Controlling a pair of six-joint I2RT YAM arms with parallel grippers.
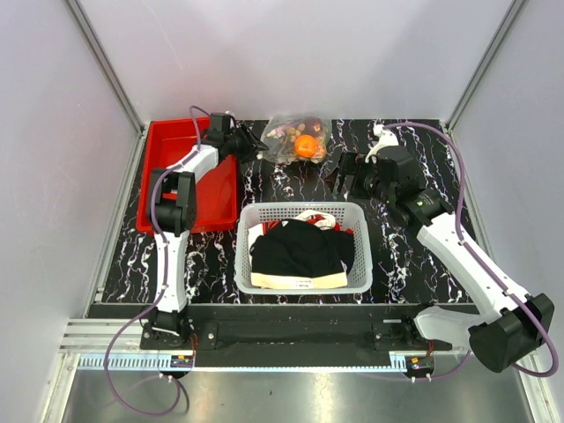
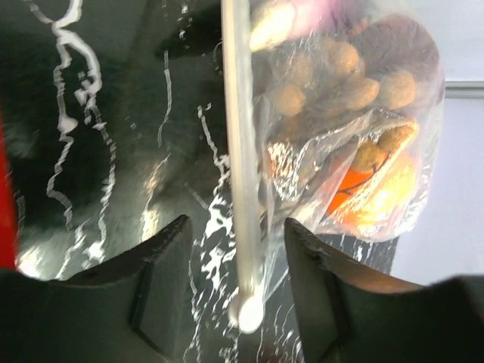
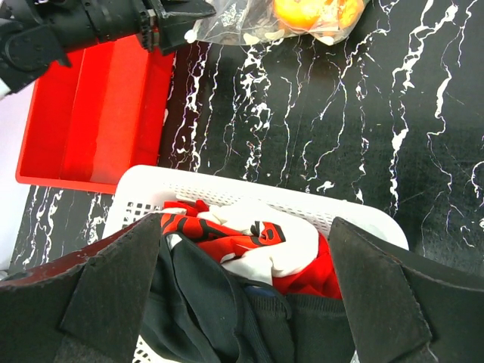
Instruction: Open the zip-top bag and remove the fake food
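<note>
The zip-top bag [image 1: 298, 138] lies at the back middle of the black marbled table, clear and crinkly. Through it show the fake food [image 1: 306, 145]: an orange fruit [image 2: 378, 189] and tan nut-like balls [image 2: 355, 91]. My left gripper [image 1: 261, 145] is at the bag's left end. In the left wrist view its jaws [image 2: 236, 227] straddle the pale zip strip [image 2: 240, 151], with a gap on each side, so it is open. My right gripper [image 1: 345, 174] hovers wide open right of the bag, holding nothing; its view shows the bag [image 3: 249, 23] far ahead.
A red bin [image 1: 176, 167] sits at the back left beside my left arm. A white mesh basket [image 1: 300, 206] of black, white and red clothes [image 3: 249, 242] stands in the middle, just below my right gripper [image 3: 246, 227]. Grey walls close in on three sides.
</note>
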